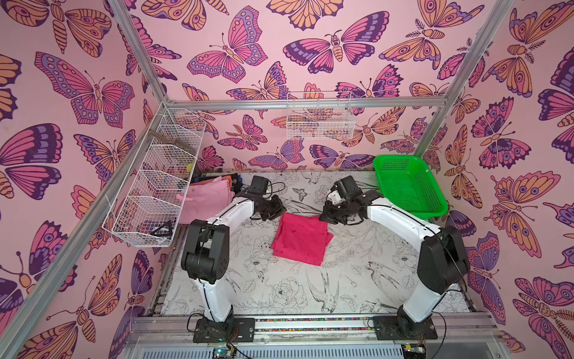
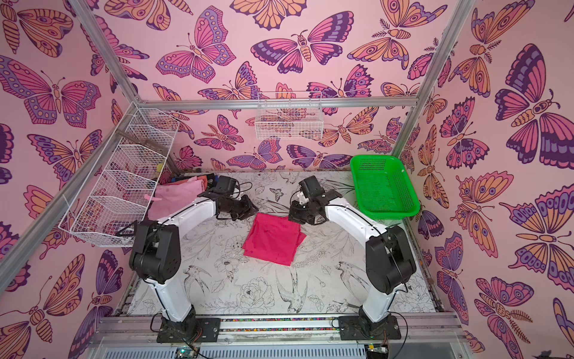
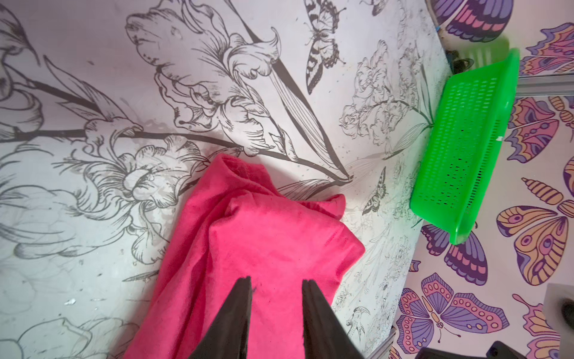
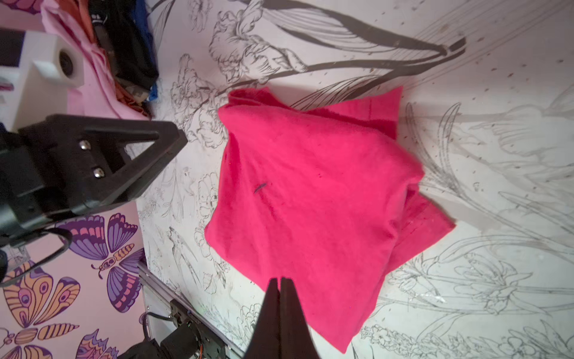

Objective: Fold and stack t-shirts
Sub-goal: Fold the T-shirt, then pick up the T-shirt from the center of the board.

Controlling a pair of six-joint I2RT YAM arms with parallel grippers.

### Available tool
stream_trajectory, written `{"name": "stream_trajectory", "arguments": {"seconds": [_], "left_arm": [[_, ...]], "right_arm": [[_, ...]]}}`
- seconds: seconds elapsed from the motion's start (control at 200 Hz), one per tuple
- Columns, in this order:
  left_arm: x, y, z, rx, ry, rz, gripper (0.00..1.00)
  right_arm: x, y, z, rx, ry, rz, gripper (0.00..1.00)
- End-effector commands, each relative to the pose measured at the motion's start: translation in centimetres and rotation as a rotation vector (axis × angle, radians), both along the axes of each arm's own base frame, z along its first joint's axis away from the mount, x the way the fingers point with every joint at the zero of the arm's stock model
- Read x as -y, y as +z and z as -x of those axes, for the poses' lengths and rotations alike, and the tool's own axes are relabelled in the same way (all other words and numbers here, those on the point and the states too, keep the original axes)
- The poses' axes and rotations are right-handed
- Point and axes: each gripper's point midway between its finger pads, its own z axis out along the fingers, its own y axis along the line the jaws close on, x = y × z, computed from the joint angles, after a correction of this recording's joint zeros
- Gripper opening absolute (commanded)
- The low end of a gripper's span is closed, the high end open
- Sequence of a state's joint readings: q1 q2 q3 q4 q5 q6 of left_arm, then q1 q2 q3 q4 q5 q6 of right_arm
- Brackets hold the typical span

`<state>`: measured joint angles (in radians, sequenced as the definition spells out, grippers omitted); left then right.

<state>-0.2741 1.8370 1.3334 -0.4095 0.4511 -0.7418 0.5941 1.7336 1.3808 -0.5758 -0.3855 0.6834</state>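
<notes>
Crimson t-shirt (image 1: 299, 237) folded on desk (image 1: 357, 273), left end effector (image 3: 276, 281) spread at its 11 o'clock, right end effector (image 4: 281, 281) pressed together at 2 o'clock.

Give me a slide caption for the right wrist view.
Shut right gripper at the edge of the folded crimson shirt on the floral table.

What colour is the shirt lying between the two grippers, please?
The shirt is crimson; see the right wrist view.
</notes>
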Motion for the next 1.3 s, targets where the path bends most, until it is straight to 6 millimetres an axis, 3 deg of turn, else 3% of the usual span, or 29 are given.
{"name": "stream_trajectory", "arguments": {"seconds": [0.0, 0.13, 0.3, 0.741, 0.971, 1.142, 1.292], "left_arm": [[-1.4, -3.6, 2.3, -0.104, -0.006, -0.061, 0.33], [-2.1, -4.7, 3.7, -0.124, -0.008, -0.089, 0.35], [-3.1, -5.8, 4.6, -0.146, 0.003, -0.121, 0.35], [-3.6, -7.5, 4.3, -0.124, 0.028, -0.123, 0.37], [-3.8, -7.0, 4.0, -0.088, 0.045, -0.041, 0.39], [-4.9, -5.7, 3.8, -0.031, 0.085, 0.037, 0.41], [-5.7, -6.0, 3.6, -0.003, 0.147, 0.172, 0.45]], "right_arm": [[-0.2, -3.6, 2.4, -0.087, 0.016, 0.085, 0.01], [-1.8, -5.2, 3.9, -0.112, 0.044, 0.094, 0.00], [-2.3, -7.3, 4.9, -0.145, 0.044, 0.098, 0.00], [-2.5, -12.7, 5.6, -0.239, 0.047, 0.155, 0.00], [-2.2, -15.2, 6.2, -0.293, 0.047, 0.185, 0.00], [-2.0, -16.2, 6.6, -0.315, 0.051, 0.200, 0.00], [-2.0, -16.8, 6.8, -0.334, 0.054, 0.209, 0.00]]}}
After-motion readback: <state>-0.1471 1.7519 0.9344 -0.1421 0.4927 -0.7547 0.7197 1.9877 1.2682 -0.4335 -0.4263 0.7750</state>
